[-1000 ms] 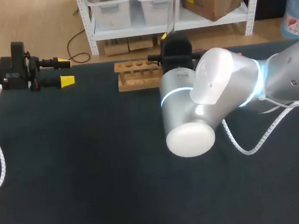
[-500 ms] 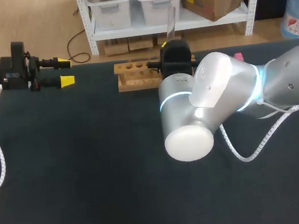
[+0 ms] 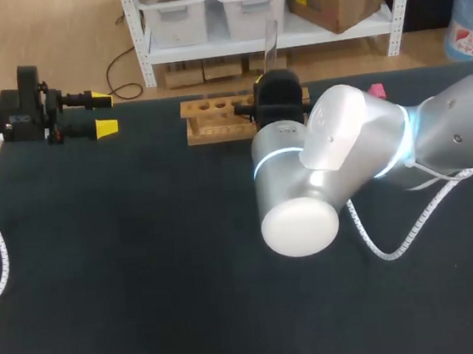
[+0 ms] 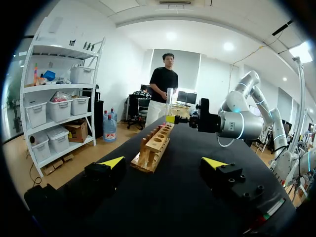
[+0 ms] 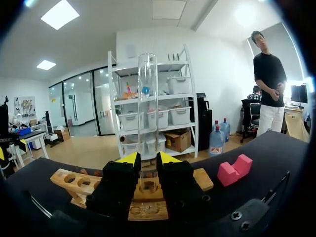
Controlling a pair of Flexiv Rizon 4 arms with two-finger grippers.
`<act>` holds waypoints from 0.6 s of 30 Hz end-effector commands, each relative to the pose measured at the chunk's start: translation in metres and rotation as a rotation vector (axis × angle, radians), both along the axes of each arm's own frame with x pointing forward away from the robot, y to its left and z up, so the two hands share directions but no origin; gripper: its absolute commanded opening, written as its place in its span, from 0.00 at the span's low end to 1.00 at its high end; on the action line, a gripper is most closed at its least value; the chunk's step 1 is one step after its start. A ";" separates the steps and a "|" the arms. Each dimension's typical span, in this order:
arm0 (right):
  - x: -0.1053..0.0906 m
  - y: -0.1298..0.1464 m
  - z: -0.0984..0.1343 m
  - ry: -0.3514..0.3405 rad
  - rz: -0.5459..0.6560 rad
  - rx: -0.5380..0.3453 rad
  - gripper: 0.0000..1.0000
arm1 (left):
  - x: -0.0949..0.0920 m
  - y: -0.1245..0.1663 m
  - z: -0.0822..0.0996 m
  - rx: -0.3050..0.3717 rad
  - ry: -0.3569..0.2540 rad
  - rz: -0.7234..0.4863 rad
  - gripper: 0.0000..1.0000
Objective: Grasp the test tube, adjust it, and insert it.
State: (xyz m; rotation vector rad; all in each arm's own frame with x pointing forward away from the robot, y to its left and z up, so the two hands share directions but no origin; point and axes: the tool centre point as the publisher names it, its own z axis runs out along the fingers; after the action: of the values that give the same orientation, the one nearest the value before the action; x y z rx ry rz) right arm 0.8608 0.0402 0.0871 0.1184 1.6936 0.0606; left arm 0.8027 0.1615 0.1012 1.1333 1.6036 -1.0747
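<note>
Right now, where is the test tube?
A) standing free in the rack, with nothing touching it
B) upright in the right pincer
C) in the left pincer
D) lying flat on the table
B: the test tube stands upright, clamped between the yellow tips of the right pincer, by the wooden rack.

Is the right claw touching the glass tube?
Touching. The right wrist view shows the right claw pinching the test tube from both sides.

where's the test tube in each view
Head view: test tube upright, above the wooden rack's right part.
Left wrist view: upright above the rack's far end.
Right wrist view: upright between the right end effector's fingers.
Shared landmark: the wooden rack.
</note>
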 end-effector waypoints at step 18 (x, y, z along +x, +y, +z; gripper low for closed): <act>0.008 0.002 -0.013 0.028 0.014 -0.005 0.00 | 0.000 0.000 -0.001 -0.002 -0.004 0.000 1.00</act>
State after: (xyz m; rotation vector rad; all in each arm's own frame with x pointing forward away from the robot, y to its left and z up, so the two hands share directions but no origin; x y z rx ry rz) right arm 0.8687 0.0428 0.0740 0.1072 1.7200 0.0609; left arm 0.8027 0.1615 0.1012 1.1333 1.6036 -1.0747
